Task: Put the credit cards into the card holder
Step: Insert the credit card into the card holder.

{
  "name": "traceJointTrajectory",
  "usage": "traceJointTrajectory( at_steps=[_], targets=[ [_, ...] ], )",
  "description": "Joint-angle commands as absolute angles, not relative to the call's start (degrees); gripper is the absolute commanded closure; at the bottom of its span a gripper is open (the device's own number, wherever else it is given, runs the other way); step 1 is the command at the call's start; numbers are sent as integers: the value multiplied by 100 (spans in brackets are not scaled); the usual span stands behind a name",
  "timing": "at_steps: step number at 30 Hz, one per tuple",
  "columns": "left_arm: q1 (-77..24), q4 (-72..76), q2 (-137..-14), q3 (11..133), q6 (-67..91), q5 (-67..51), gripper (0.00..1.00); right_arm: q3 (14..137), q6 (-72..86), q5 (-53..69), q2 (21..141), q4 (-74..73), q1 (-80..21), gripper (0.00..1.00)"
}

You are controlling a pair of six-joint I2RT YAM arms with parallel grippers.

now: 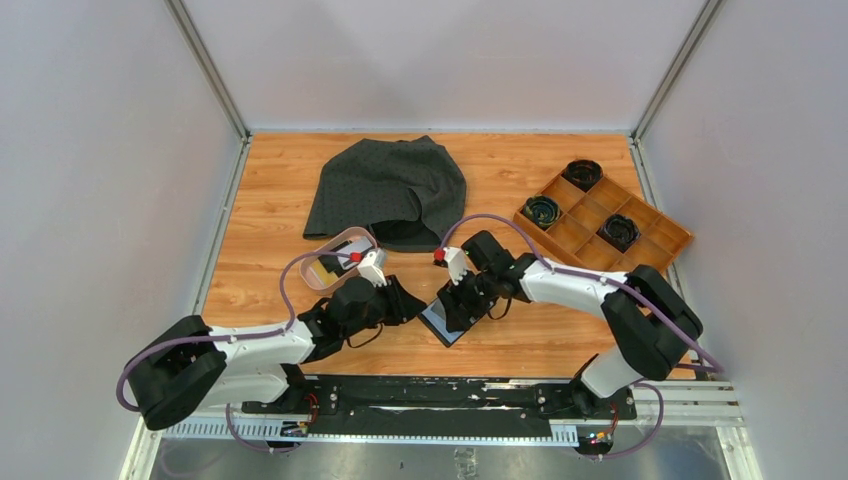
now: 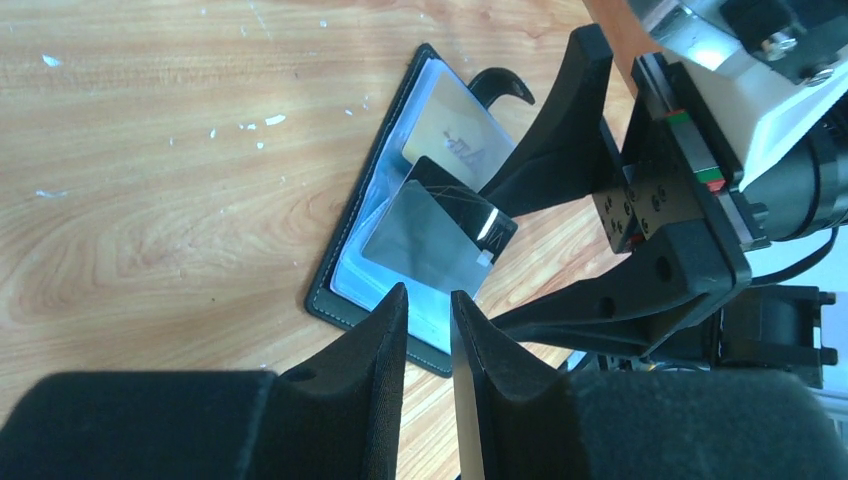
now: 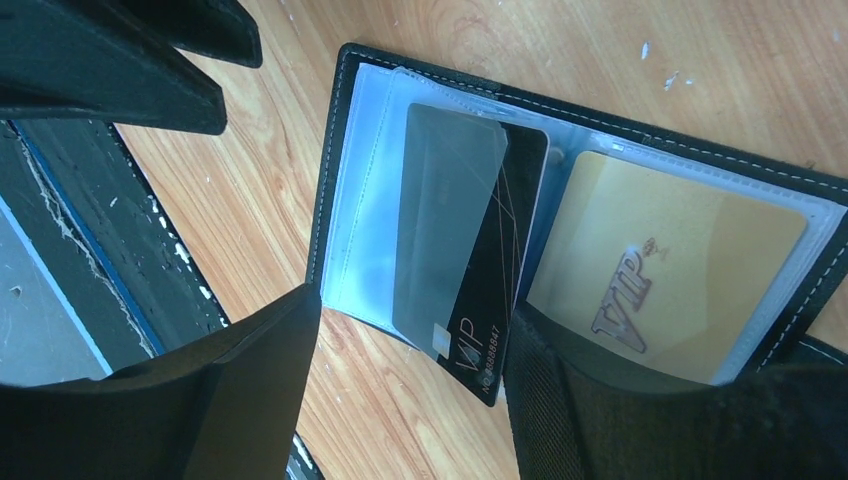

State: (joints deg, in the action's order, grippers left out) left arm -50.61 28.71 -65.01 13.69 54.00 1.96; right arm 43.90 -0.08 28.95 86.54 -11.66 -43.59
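the left end effector (image 2: 428, 300), tips narrowly apart and empty, hovers just short of the open card holder (image 2: 330, 300) on the table (image 2: 150, 200), where the dark card (image 2: 440, 235) lies askew just ahead of it — a nudge might skate it over the sleeve, not in — and beyond, the right end effector (image 3: 410, 320), fingers spread wide astride the holder, could drag it.

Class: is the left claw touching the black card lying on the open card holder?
Apart. The right wrist view shows bare table and the card holder rim between the left claw and the black card.
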Motion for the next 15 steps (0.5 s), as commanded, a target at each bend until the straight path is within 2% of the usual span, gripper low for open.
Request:
traceJointTrajectory(
  at_steps=[1,9,12,15],
  targets=[
    [-5173,2891,-6412,1307,5511,395,75,4556,-370,2818,8748,-1663,-4462,30],
    [-5306,2889,-6448,1333,5558,458,75,4815,-536,3506,8858,-1960,-4104,18],
    [-5350,2892,-6436,1302,5587,491,75,4808,-411,4378,9023,-1951,-3775,17],
    [-5366,2892,-6416,1307,5594,499,75,4833,-404,4569,9151,-1956,-3589,17]
  ],
)
